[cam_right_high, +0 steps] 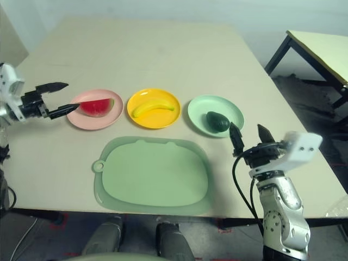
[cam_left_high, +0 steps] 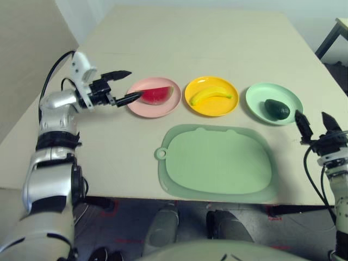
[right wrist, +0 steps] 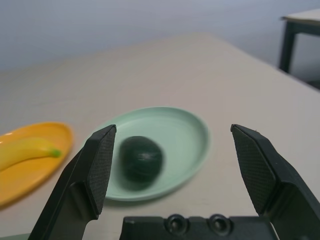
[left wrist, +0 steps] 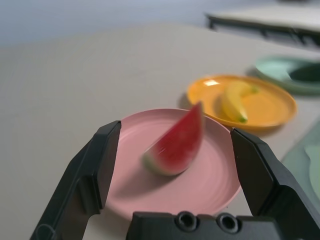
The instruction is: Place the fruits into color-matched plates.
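Three plates stand in a row across the middle of the table (cam_left_high: 179, 38), and each already carries its matching fruit. On the left, the pink plate (cam_left_high: 142, 105) holds the watermelon wedge (cam_left_high: 157, 95), red flesh up and green rind showing at its right end. In the middle, the yellow-orange plate (cam_left_high: 211, 106) holds the banana (cam_left_high: 210, 95), lying across it with its curve bowed toward the far side. On the right, the mint green plate (cam_left_high: 258, 98) holds the dark avocado (cam_left_high: 277, 109), which sits toward the right, near part of that plate.

My left gripper (cam_left_high: 126, 86) hangs just left of the pink plate, pointing right toward it. Its two black fingers are spread wide with nothing between them; the lower fingertip reaches over the plate's left rim, close to the wedge, but I cannot tell whether it touches. From my left wrist, the wedge (left wrist: 176, 144) appears framed between the fingers.

My right gripper (cam_right_high: 248, 137) is at the right near side of the table, just nearer than the mint green plate, fingers pointing up and away. Its jaws are also wide apart and empty. From my right wrist, the avocado (right wrist: 141, 156) appears in its plate (right wrist: 187, 130) beyond them.

A large green cutting mat (cam_left_high: 217, 163) lies bare on the near side of the table, in front of the middle and right plates.
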Action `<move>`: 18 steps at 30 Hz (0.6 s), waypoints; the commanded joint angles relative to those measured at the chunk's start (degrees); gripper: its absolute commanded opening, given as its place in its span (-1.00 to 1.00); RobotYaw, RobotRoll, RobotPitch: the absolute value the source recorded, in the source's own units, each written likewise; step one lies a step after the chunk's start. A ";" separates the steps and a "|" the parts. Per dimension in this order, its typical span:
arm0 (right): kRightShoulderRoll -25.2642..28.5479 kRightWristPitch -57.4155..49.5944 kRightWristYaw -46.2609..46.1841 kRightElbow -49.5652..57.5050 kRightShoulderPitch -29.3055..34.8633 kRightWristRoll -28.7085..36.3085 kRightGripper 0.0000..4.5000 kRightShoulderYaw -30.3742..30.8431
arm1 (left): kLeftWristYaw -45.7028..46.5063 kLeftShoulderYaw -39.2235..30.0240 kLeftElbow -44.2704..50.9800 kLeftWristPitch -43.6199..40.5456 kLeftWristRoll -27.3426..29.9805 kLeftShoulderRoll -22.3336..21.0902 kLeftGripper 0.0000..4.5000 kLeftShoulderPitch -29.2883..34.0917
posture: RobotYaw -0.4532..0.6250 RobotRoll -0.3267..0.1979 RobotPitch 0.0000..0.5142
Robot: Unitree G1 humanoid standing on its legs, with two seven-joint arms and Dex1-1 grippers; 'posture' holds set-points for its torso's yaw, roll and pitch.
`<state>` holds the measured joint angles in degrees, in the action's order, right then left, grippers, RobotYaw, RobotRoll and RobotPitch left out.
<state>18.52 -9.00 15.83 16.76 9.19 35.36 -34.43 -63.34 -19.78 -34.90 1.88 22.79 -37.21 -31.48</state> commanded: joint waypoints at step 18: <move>3.62 31.69 27.52 -25.54 6.03 -6.22 1.00 0.86 | 11.63 -3.89 1.18 2.75 1.81 5.86 0.99 17.59 | 0.22 0.25 -0.56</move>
<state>21.53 21.22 42.39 -7.43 15.31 30.12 -34.41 -51.58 -23.73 -31.97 3.48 25.28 -31.50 -14.69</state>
